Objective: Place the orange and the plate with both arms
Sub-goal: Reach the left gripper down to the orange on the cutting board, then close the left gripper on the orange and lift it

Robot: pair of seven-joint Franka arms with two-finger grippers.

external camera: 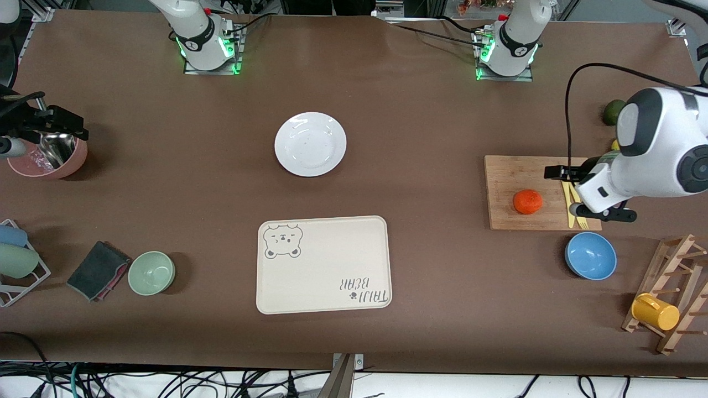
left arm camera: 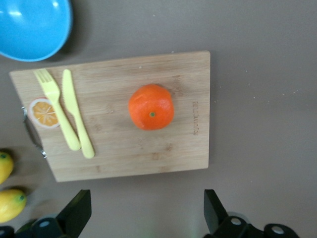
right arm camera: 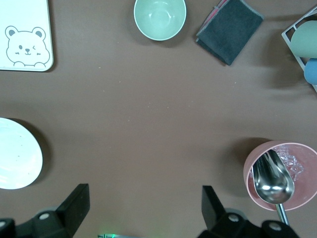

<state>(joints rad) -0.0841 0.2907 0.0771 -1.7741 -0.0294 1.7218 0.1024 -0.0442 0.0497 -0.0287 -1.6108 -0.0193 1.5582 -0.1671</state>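
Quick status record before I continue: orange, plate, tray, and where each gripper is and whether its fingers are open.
orange: the orange lies on the cutting board, beside the yellow fork and knife, untouched
plate: the plate lies bare on the table, farther from the front camera than the tray
tray: the tray has nothing on it
left gripper: the left gripper is over the cutting board's edge, fingers open, holding nothing
right gripper: the right gripper is over the table near the pink bowl, fingers open, holding nothing
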